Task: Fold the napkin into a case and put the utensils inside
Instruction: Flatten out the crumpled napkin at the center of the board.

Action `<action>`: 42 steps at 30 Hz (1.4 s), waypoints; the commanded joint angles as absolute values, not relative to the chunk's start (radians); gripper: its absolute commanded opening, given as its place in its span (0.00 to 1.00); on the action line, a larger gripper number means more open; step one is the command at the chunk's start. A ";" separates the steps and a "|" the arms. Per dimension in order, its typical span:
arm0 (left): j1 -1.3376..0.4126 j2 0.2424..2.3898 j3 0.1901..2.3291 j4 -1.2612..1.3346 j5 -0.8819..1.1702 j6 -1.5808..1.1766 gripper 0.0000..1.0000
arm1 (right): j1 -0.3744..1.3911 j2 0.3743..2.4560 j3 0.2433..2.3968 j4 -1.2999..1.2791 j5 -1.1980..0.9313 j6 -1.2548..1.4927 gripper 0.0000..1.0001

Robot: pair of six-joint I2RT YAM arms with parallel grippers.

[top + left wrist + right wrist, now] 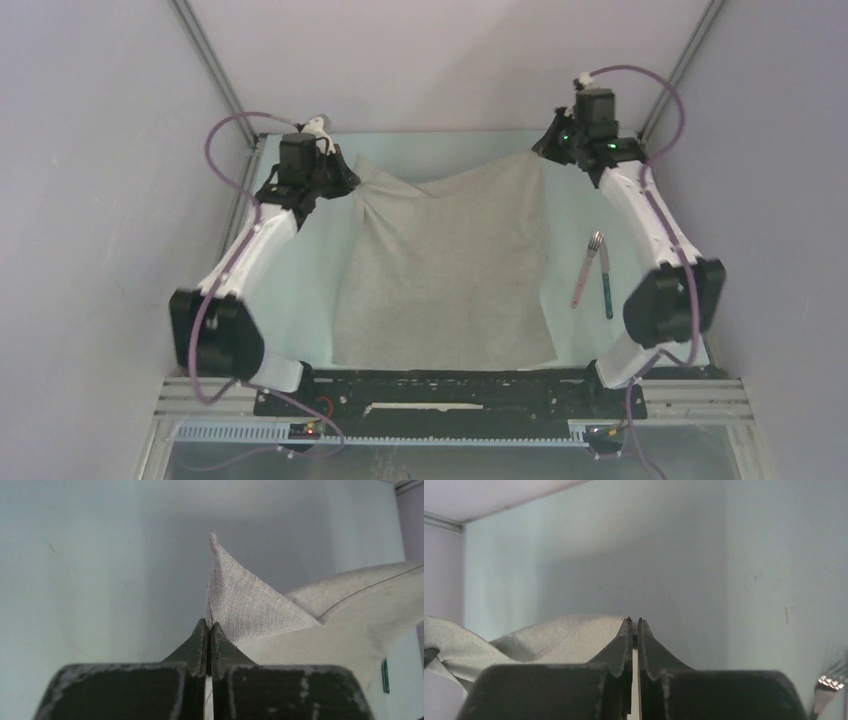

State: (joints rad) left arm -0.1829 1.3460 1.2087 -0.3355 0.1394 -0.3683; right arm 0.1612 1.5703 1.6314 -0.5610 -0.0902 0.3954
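Note:
The taupe-grey napkin (445, 270) lies spread in the middle of the table, its two far corners lifted. My left gripper (345, 183) is shut on the far left corner; in the left wrist view (208, 625) the cloth (240, 605) sticks up from between the jaws. My right gripper (545, 148) is shut on the far right corner; in the right wrist view (634, 622) the cloth (559, 637) hangs to the left of the jaws. The utensils lie right of the napkin: a pink-handled fork (587, 268) and a teal-handled piece (606, 285). No folded case shows.
The pale table (300, 280) is walled in by grey panels on the left, right and back. A black rail with the arm bases (450, 390) runs along the near edge. Fork tines (830, 685) show at the right wrist view's lower right.

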 commanded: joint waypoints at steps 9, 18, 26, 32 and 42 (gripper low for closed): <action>-0.095 1.996 1.605 -0.254 0.200 -0.357 0.04 | 0.144 2.087 1.926 -0.505 -0.146 0.424 0.00; -0.074 2.029 1.715 -0.429 -0.226 -0.325 0.41 | 0.152 2.162 1.991 -0.523 -0.158 0.412 0.00; -0.070 2.048 1.802 -0.446 -0.147 -0.311 0.58 | 0.142 2.270 2.119 -0.563 -0.126 0.406 0.00; -0.103 2.124 1.844 -0.382 0.126 -0.255 0.59 | 0.120 2.396 2.291 -0.633 -0.053 0.401 0.00; -0.093 2.318 2.006 -0.496 0.118 -0.412 0.30 | 0.138 2.344 2.343 -0.780 0.066 0.301 0.60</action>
